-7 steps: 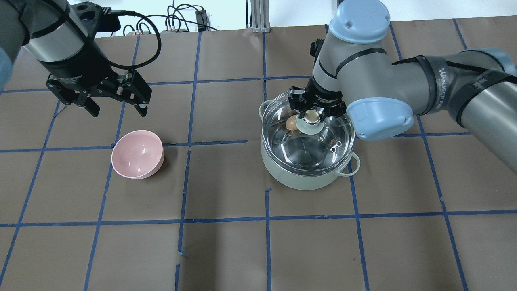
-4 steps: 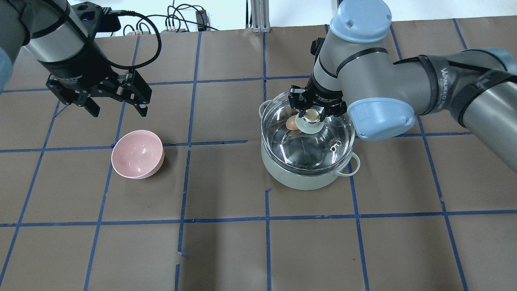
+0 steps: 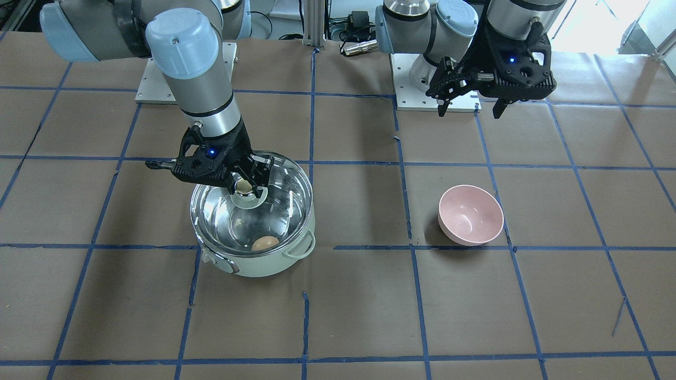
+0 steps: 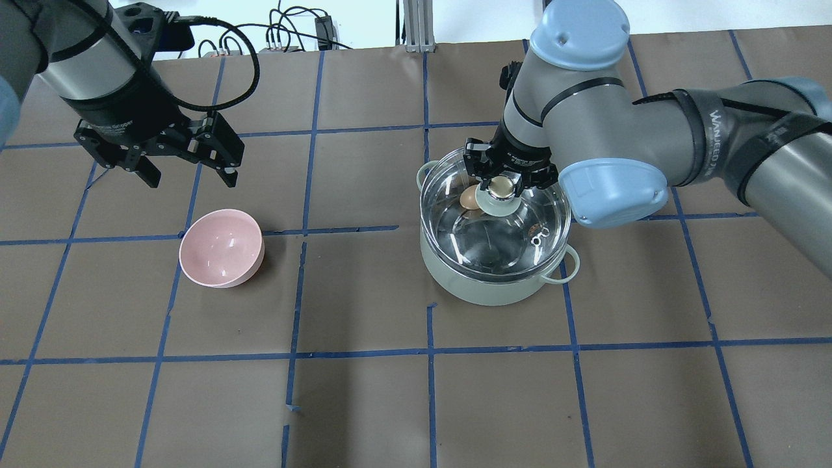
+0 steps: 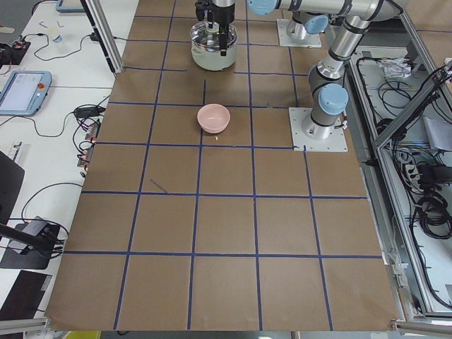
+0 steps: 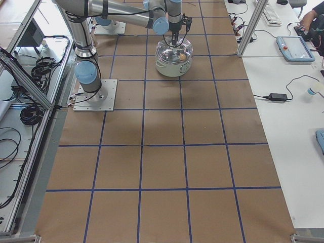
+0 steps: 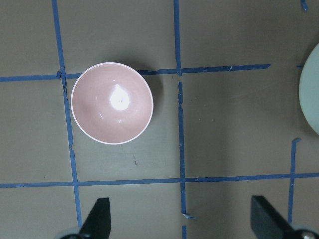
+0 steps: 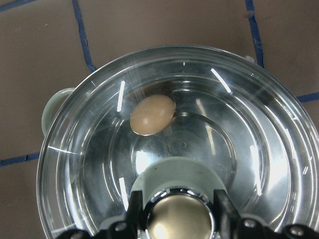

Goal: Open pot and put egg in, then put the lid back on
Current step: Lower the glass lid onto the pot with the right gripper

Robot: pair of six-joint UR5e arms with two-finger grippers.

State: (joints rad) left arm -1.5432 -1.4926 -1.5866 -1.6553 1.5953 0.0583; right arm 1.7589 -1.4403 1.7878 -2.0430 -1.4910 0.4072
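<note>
Shows only a pale sliver of the pot (image 7: pixel 313 94) at the left wrist view's right edge, crops the left end effector (image 7: pixel 182 221) fingers at its bottom edge, cuts the lid (image 8: pixel 89 139) rim and knob (image 8: pixel 179 226) off below the right wrist view, and leaves the egg (image 6: pixel 180 57) a speck from the side.

Egg (image 6: pixel 180 57) in pot (image 6: pixel 169 69) under lid (image 6: pixel 168 49), hand (image 6: pixel 175 44) atop

Overhead view. The right arm's (image 4: pixel 682 130) blue joint caps (image 4: pixel 578 32) lie practically at their positions 0.6 s ago. At the right gripper (image 4: pixel 500 186) and the lid (image 4: pixel 481 240), any shift is too small to tell.
</note>
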